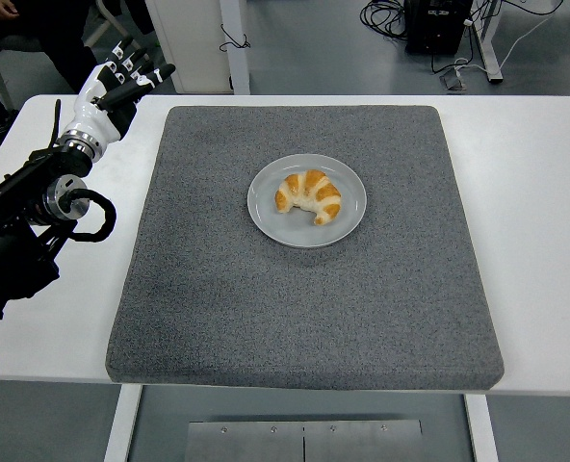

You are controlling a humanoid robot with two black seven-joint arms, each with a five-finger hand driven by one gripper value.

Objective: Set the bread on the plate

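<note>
Grey mat (304,289) bears plate (266,217) holding bread (309,195); left hand (112,87) apparently extended, empty.

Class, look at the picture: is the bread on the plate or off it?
On it. The croissant lies wholly inside the grey plate's rim, at the middle of the grey mat.

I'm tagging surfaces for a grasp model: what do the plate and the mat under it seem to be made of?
Plate: smooth, light grey, faintly glossy, likely ceramic or melamine. Mat: dark grey with a speckled, matte grain and thick soft edges, probably foam or felt.
</note>
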